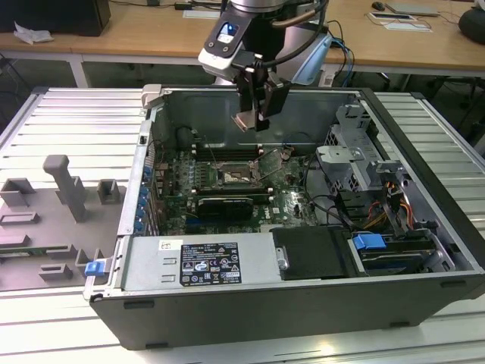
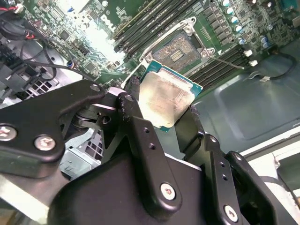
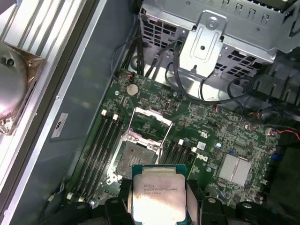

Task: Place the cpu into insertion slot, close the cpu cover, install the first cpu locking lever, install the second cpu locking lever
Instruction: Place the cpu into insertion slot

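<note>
My gripper (image 1: pixel 251 114) hangs above the open computer case, shut on the cpu (image 1: pixel 245 121), a small flat square chip with a pale metal top. In both wrist views the black fingers (image 2: pixel 133 119) clamp opposite edges of the cpu (image 2: pixel 166 99) (image 3: pixel 157 196). Below it on the green motherboard, the insertion slot (image 1: pixel 233 177) (image 2: pixel 179 49) (image 3: pixel 136 156) is open, apart from the chip. The cpu cover (image 3: pixel 151 120), a thin silvery frame, stands raised at the slot's edge. A thin lever (image 2: pixel 226 61) sticks out beside the slot.
Memory slots (image 3: pixel 104 140) flank the socket, and a wide black card (image 1: pixel 224 203) lies just in front of it. A silver drive cage (image 1: pixel 350 161), loose cables (image 1: pixel 333 205) and a labelled power supply (image 1: pixel 198 262) crowd the case. Grey fixture blocks (image 1: pixel 64 189) stand at the exterior view's left.
</note>
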Controlling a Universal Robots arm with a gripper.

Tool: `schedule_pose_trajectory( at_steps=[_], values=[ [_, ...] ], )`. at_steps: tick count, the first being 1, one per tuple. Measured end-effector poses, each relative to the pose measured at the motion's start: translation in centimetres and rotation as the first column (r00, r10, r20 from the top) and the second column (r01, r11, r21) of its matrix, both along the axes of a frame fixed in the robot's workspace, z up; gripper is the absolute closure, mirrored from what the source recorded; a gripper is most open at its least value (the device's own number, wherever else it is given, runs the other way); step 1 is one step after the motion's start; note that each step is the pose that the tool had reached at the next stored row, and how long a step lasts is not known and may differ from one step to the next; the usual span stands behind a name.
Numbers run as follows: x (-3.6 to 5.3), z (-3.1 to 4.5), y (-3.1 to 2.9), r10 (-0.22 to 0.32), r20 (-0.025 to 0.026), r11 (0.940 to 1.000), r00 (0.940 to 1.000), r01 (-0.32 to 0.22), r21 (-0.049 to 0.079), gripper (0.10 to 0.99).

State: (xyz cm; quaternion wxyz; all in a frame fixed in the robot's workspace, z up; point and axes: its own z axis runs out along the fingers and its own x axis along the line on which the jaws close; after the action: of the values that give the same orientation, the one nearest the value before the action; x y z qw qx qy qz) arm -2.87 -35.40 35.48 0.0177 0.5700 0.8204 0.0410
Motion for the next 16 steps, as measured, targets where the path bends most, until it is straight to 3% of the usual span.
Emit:
schedule_pose_trajectory(
  at_steps=[9, 13, 16],
  values=[
    [0.00, -0.09, 0.00, -0.097, -0.0001, 0.9952, 0.9952, 0.097, 0.000, 0.541],
    [0.00, -0.14, 0.00, -0.144, 0.0000, 0.9895, 0.9895, 0.144, 0.000, 0.541],
    [0.00, -0.18, 0.00, -0.189, 0.0000, 0.9819, 0.9819, 0.189, 0.000, 0.541]
  ],
)
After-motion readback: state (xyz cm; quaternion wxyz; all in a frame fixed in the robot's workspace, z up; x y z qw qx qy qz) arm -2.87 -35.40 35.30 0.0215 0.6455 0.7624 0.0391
